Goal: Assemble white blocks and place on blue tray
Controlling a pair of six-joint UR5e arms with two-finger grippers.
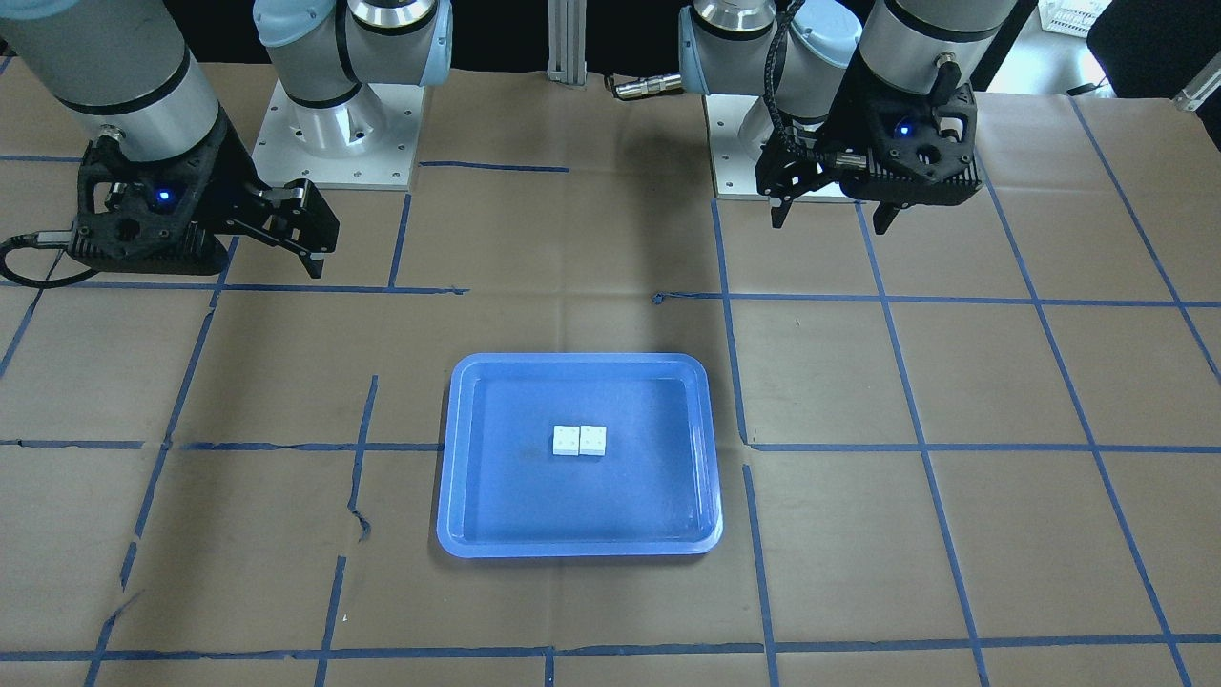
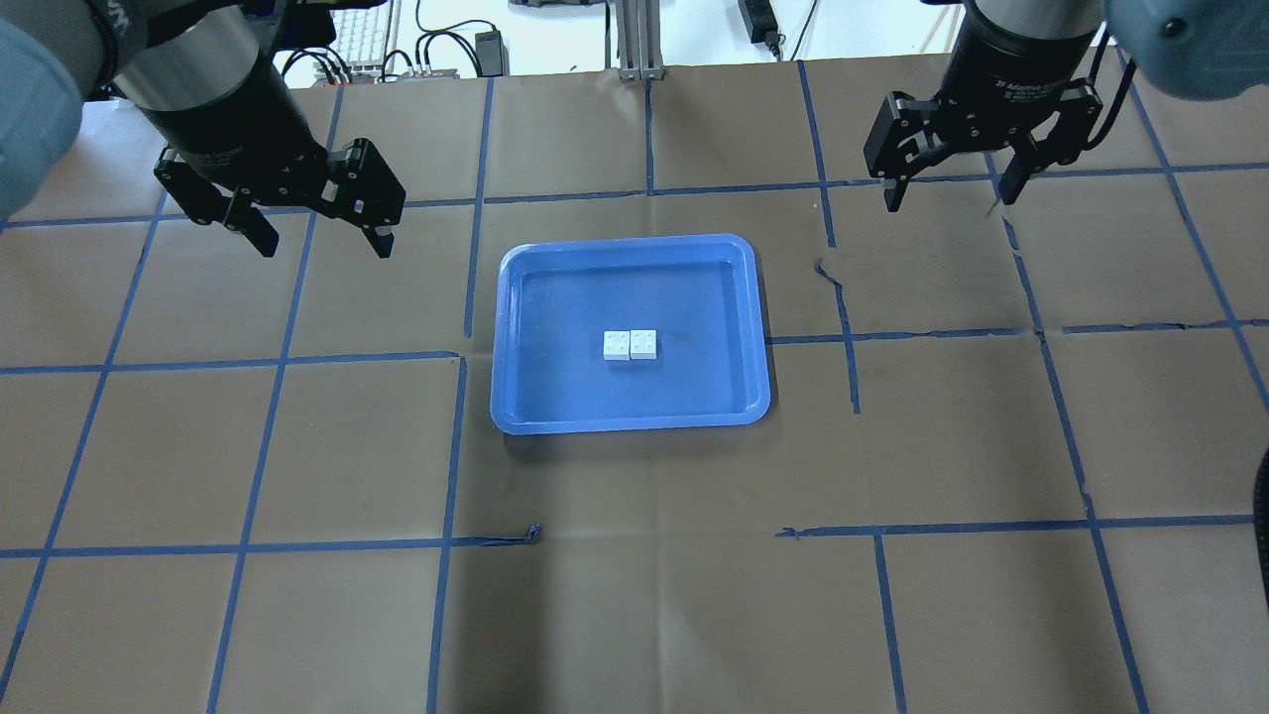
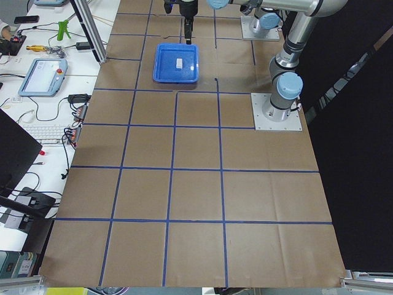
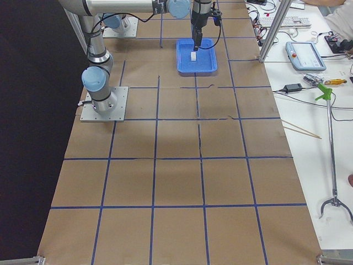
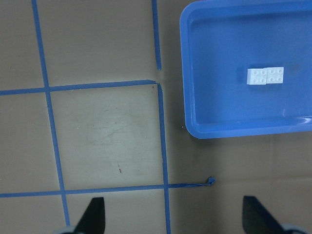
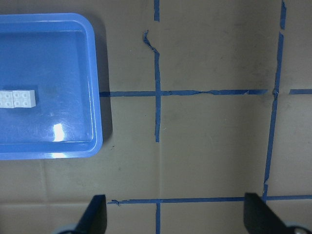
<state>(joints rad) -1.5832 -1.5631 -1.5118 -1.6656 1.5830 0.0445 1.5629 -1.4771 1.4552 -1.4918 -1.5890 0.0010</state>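
Two white blocks (image 2: 631,344) lie side by side, touching, in the middle of the blue tray (image 2: 516,327). They also show in the front view (image 1: 579,440), the left wrist view (image 5: 265,75) and the right wrist view (image 6: 17,99). The tray shows there too (image 1: 458,477) (image 5: 195,97) (image 6: 95,87). My left gripper (image 2: 319,233) (image 1: 832,216) is open and empty, raised well away to the tray's left. My right gripper (image 2: 950,193) (image 1: 310,250) is open and empty, raised well away to the tray's right.
Brown paper with a blue tape grid (image 2: 456,446) covers the table. The arm bases (image 1: 334,134) (image 1: 763,143) stand on the robot's side. A desk with a keyboard (image 3: 52,132) and tools lies beyond the table's far edge.
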